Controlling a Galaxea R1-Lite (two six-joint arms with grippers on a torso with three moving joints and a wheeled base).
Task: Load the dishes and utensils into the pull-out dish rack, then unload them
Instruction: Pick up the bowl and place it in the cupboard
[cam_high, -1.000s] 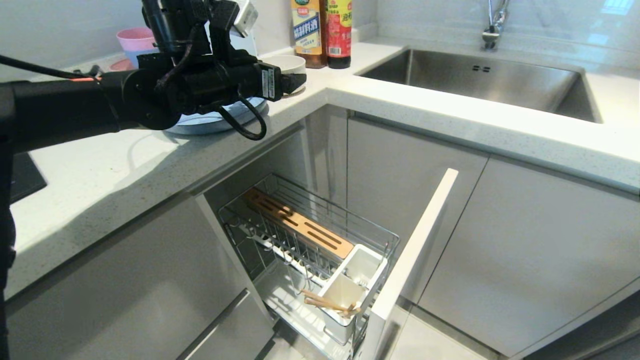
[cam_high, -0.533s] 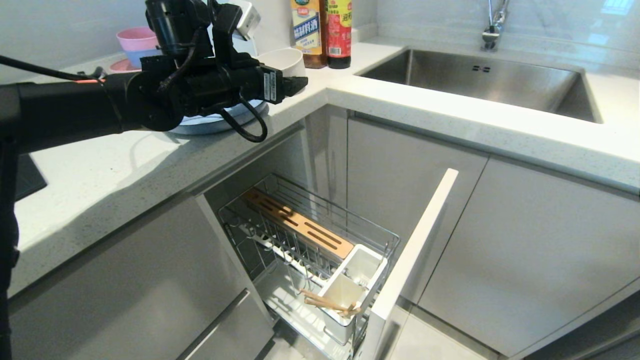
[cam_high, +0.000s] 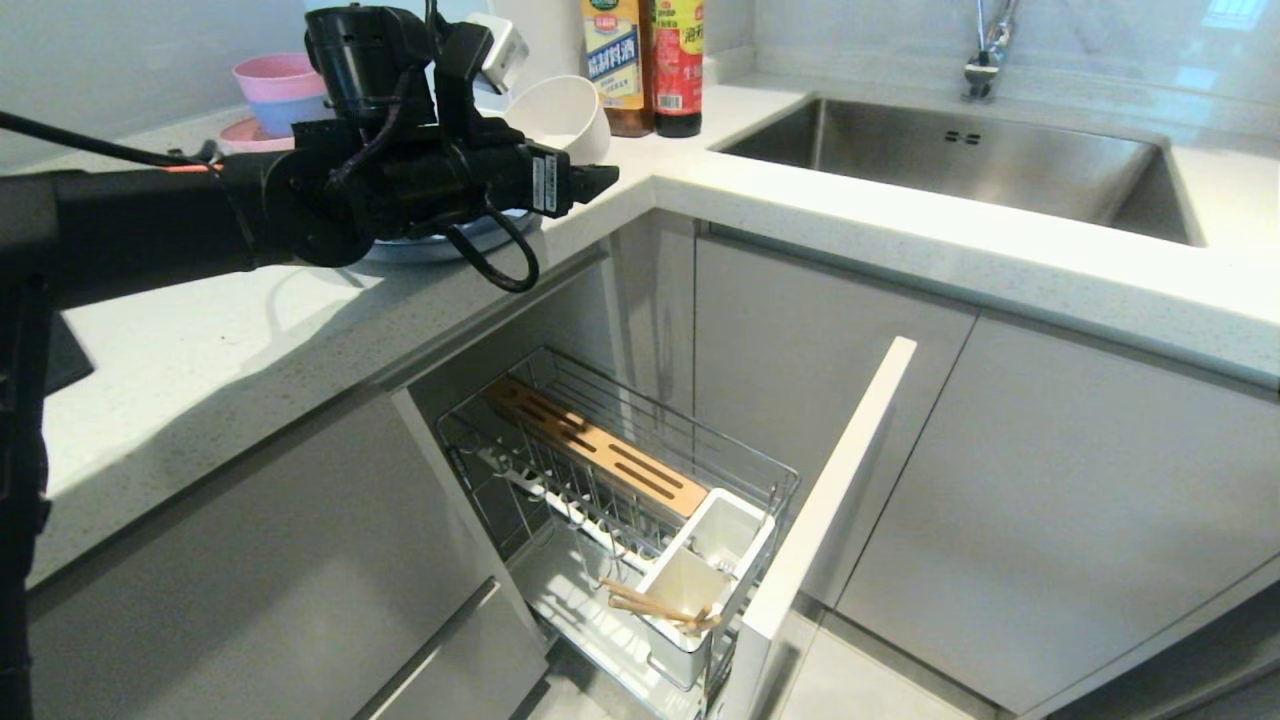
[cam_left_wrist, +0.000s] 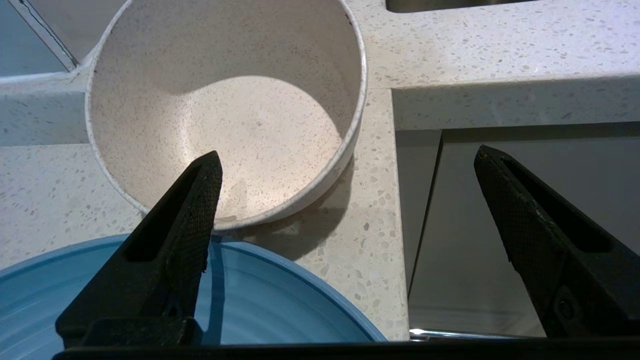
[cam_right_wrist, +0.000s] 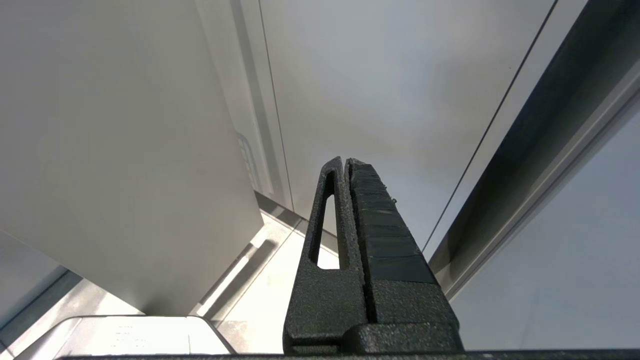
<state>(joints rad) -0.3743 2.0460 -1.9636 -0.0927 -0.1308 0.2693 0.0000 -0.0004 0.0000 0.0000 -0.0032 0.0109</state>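
Your left gripper (cam_left_wrist: 345, 165) stood spread wide with nothing clamped; one finger (cam_left_wrist: 192, 210) lay inside the tilted off-white bowl (cam_left_wrist: 225, 100), but whether it touched the wall I could not tell. The bowl sat tipped at the counter's near corner, its lower edge at the rim of the blue plate (cam_left_wrist: 280, 305). You seemed to be at the pick-up of the bowl for loading. Next you would need to straddle its rim and close before lifting. The counter edge (cam_high: 640, 190) ran just beside the bowl, with open air to the right above the pulled-out rack (cam_high: 620, 470), where chopsticks (cam_high: 655, 605) already lay across a white cup. Your right gripper (cam_right_wrist: 347, 165) hung pressed together, low beside cabinet panels.
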